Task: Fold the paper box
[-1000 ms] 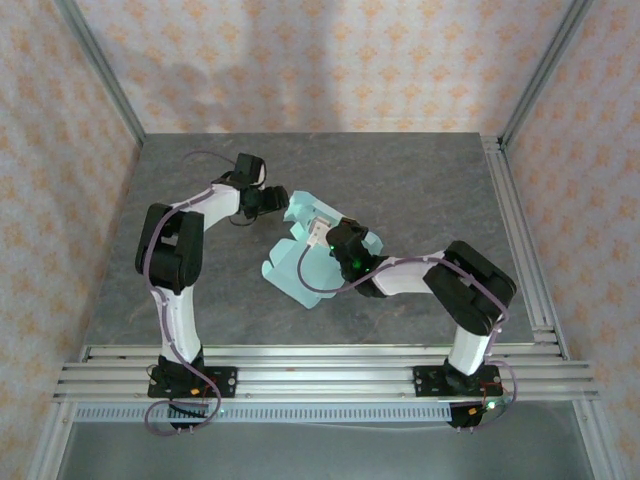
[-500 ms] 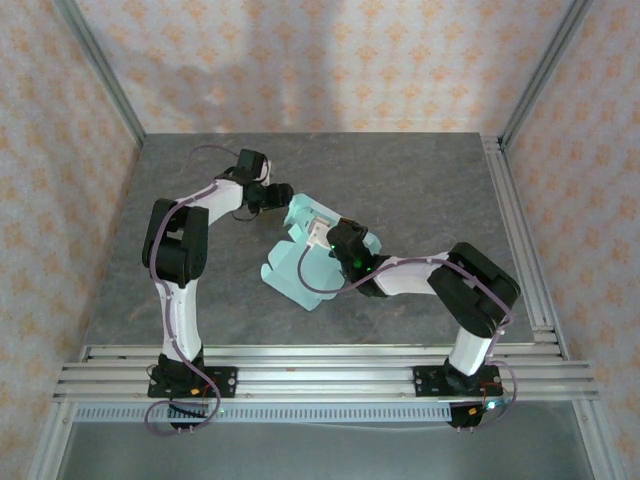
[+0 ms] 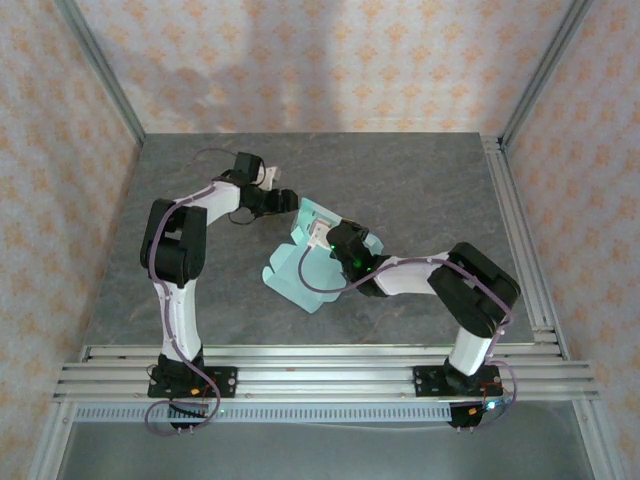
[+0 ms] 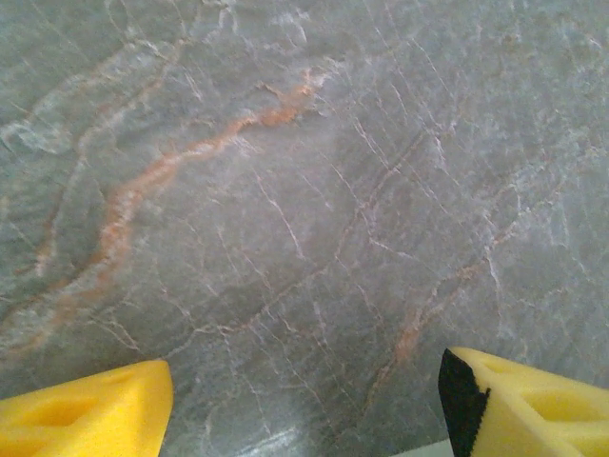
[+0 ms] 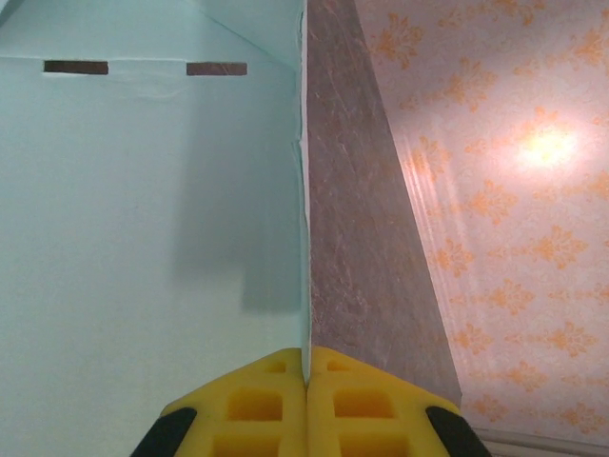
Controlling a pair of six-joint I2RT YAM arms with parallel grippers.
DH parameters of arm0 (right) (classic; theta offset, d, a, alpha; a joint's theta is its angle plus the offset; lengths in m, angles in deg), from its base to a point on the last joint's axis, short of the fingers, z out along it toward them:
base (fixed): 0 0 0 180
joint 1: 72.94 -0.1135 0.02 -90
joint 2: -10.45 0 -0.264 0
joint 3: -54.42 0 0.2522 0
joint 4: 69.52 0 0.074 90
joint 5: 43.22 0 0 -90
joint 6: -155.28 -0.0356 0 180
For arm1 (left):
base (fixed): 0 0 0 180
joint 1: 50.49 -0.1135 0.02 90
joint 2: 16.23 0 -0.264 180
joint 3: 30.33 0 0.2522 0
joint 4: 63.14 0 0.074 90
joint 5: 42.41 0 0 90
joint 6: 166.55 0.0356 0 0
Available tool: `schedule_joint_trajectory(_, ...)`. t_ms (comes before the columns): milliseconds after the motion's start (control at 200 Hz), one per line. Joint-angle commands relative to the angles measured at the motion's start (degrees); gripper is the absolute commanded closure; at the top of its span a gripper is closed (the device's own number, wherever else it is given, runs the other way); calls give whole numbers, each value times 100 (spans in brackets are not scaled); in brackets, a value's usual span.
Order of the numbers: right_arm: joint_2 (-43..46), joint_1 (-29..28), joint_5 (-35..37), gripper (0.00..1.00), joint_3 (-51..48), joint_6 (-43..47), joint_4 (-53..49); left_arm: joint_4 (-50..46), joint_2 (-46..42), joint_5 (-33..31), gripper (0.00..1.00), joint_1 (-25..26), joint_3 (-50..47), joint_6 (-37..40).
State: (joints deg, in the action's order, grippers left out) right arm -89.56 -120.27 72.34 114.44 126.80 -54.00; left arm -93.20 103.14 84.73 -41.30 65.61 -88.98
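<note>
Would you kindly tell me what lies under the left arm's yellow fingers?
Grey veined tabletop shows between the left arm's yellow fingers, which stand open. Whatever lies directly beneath each finger is covered.

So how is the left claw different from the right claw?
The left claw is open, its yellow fingers far apart; the right claw is shut tight. The left claw holds nothing and sits over the grey table; the right claw pinches a thin edge of the mint-green paper box. Both claws have the same yellow pads.
</note>
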Motion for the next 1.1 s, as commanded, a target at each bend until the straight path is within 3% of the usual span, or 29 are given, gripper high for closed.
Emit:
schedule_joint_trajectory(0, 43, -39, -34, 100, 164, -153, -9, 131, -379, 619, 25, 34, -169, 164)
schedule_joint_trajectory(105, 43, -39, -10, 100, 179, -165, -40, 148, -340, 714, 25, 30, -177, 136)
schedule_joint_trajectory(405, 51, -30, 32, 100, 163, -141, -56, 751, -526, 13, 28, -218, -550, -431)
schedule_joint_trajectory(586, 382, 28, -589, 100, 458, -694, -1300, 990, -523, -63, 30, -457, -714, -725)
schedule_joint_trajectory(756, 556, 83, -1103, 100, 672, -1088, -2037, 884, -387, 58, 29, -486, -636, -472)
schedule_joint_trajectory(1096, 714, 224, -1539, 100, 613, -978, -1916, 344, -85, 725, 31, -481, -308, 205)
